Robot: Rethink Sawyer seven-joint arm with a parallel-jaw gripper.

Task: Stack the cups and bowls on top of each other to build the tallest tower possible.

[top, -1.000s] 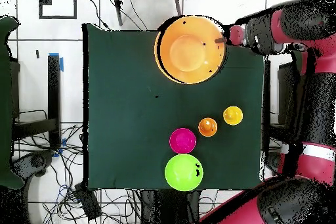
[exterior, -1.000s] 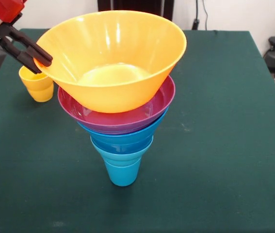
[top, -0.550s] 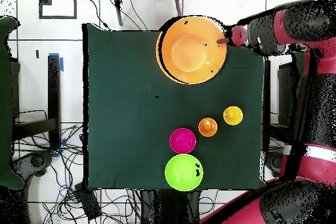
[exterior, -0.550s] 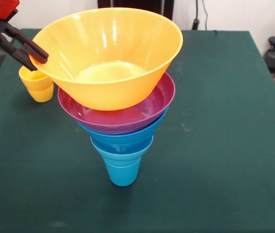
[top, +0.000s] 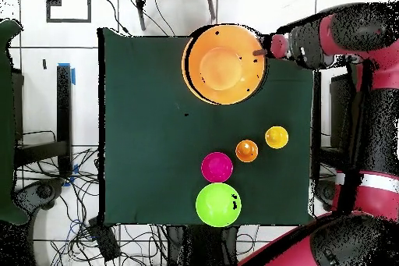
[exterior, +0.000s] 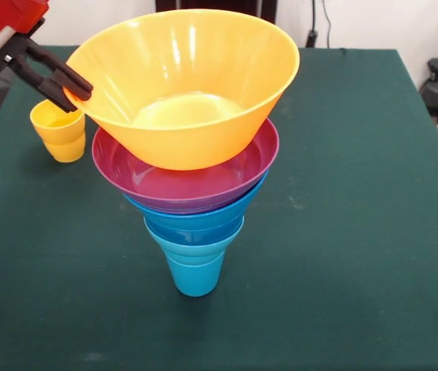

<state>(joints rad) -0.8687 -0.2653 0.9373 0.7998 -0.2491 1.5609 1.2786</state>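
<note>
Evidently the black gripper point(exterior: 76, 91) pinches the rim of the large glossy yellow-orange plastic bowl point(exterior: 184, 85), seating it atop the funnel-shaped tower point(exterior: 195, 224).

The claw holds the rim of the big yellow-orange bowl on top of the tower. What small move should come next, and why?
Probably lower the yellow-orange bowl gently until it sits level in the purple bowl. The bowl is tilted, its claw side lower, and the tower rests only on a narrow blue cup, so letting go now might tip it.

Red arm point(top: 366, 33) casing, black joints; slim black gripper point(exterior: 76, 89) prongs.
</note>
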